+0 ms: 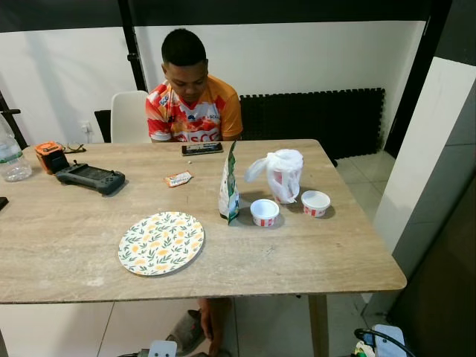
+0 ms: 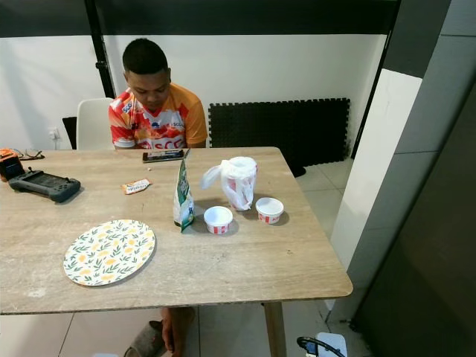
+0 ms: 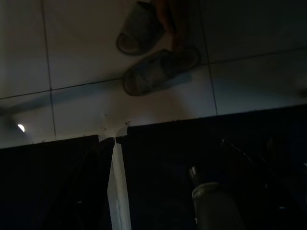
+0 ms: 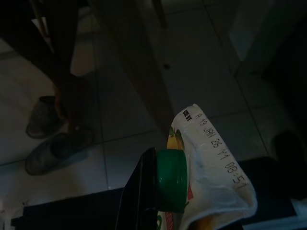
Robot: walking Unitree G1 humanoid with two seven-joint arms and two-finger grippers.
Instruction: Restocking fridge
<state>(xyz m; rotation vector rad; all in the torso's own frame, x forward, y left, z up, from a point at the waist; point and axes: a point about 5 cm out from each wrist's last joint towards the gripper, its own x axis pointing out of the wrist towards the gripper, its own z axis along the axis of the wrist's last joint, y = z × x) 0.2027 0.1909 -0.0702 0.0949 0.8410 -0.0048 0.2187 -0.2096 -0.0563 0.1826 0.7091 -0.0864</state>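
A white juice carton (image 4: 211,163) with a green screw cap (image 4: 170,179) and a printed date is in my right gripper (image 4: 158,196), which is shut on it and hangs low over the tiled floor beside a table leg (image 4: 144,96). One black finger (image 4: 136,191) lies against the cap. My left gripper (image 3: 117,158) hangs idle in the dark above the floor. On the table (image 1: 312,260) stand a green-and-white pouch (image 1: 229,186), two small red-and-white cups (image 1: 265,212) (image 1: 315,202) and a tub in a white plastic bag (image 1: 282,172).
A person (image 1: 192,97) sits at the table's far side, slippered feet (image 3: 158,72) under it. A floral plate (image 1: 161,242), phone (image 1: 201,149), black controller (image 1: 91,177), wrapper (image 1: 178,178) and water bottle (image 1: 11,156) are on the table. A dark tall panel (image 1: 446,260) stands at the right.
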